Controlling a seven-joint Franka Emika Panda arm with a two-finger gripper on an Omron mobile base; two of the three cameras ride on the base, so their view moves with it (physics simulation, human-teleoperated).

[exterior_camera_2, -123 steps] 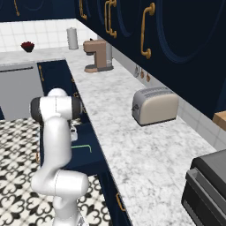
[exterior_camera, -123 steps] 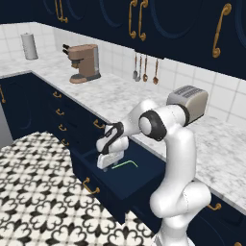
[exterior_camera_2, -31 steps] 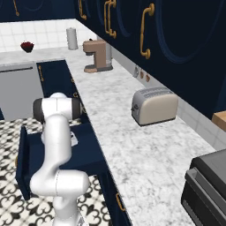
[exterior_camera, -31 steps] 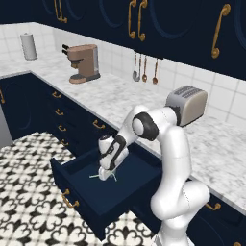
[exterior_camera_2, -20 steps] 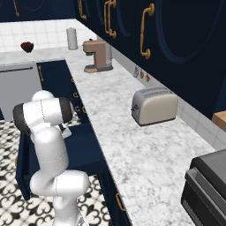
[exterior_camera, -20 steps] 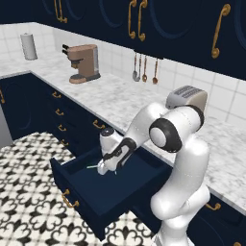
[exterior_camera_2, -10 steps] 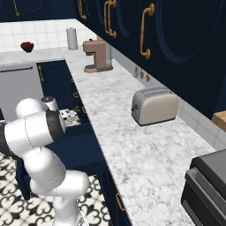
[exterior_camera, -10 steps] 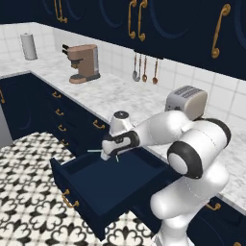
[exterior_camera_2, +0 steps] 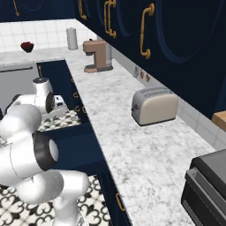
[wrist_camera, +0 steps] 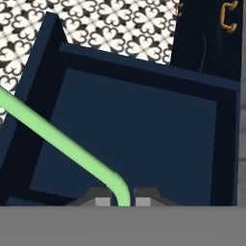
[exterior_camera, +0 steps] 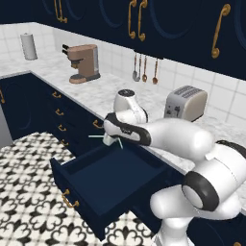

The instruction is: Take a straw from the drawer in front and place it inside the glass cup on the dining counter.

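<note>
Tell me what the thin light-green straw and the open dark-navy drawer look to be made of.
Thin light-green straw: probably plastic, going by its smooth, even matte colour and its curved end at the gripper. Open dark-navy drawer: likely painted wood or board, with flat matte panels; its curved pull handle looks like brass, with a warm golden sheen.

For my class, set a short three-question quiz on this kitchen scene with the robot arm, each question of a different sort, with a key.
1. True or false: the claw is shut on the straw.
2. Multiple choice: the drawer is (a) pulled open, (b) pushed shut, (c) lying on the floor.
3. Fill in: in the left base view, the appliance on the worktop just behind the arm is a ____.

Key
1. True; the green straw runs out from between the tips.
2. a
3. toaster
</note>
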